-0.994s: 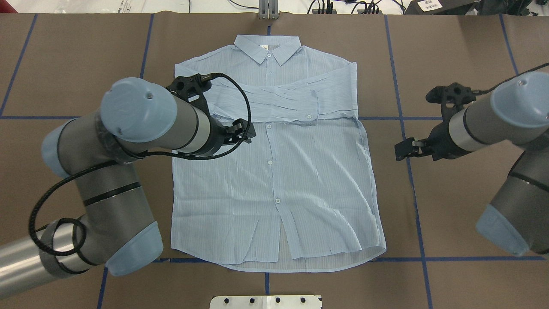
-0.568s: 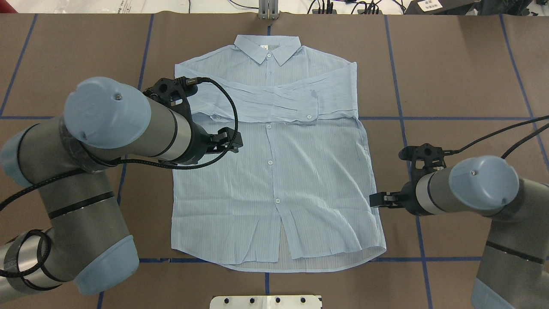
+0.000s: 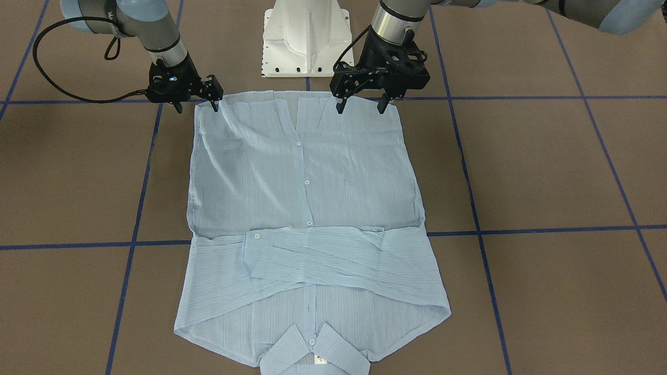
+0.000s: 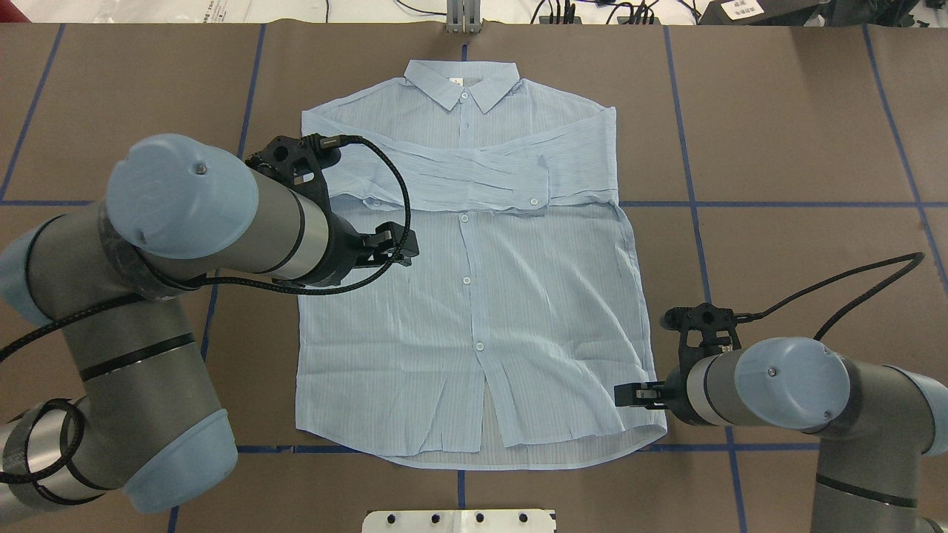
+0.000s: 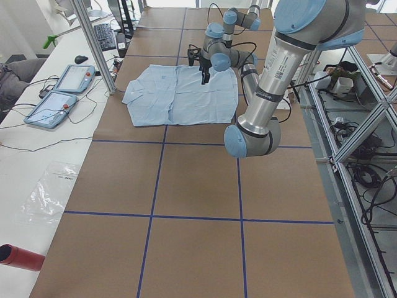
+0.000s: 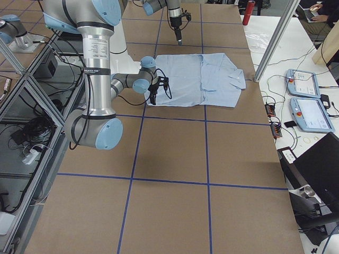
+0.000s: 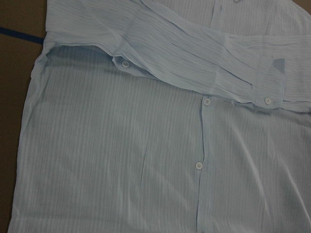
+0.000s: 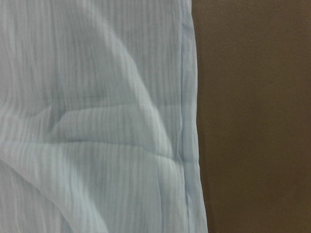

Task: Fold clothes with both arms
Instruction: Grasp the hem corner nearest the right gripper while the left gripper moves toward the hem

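Note:
The clothes are one light blue striped shirt [image 4: 474,311] lying flat and buttoned on the brown table, collar [image 4: 461,83] at the far side, both sleeves folded across the chest. My left gripper [image 3: 361,108] hangs open high over the shirt's left half [image 7: 146,155], with nothing between its fingers. My right gripper [image 3: 197,105] is open and low at the hem corner on the robot's right side [image 4: 621,396]. Its wrist camera looks closely at the shirt's side edge [image 8: 187,121]. Both arms, the left [image 4: 207,222] and the right [image 4: 785,385], reach in from the near side.
The white pedestal base [image 3: 305,41] stands just behind the hem. Blue tape lines [image 4: 778,203] cross the brown table cover. Tablets [image 5: 62,87] and a keyboard lie on a side table past the collar end, and an aluminium post [image 6: 275,37] rises there.
My right arm has swung back toward the robot and inward, from beside the shirt's middle to its hem corner. The left arm drew back slightly to the left, then held still.

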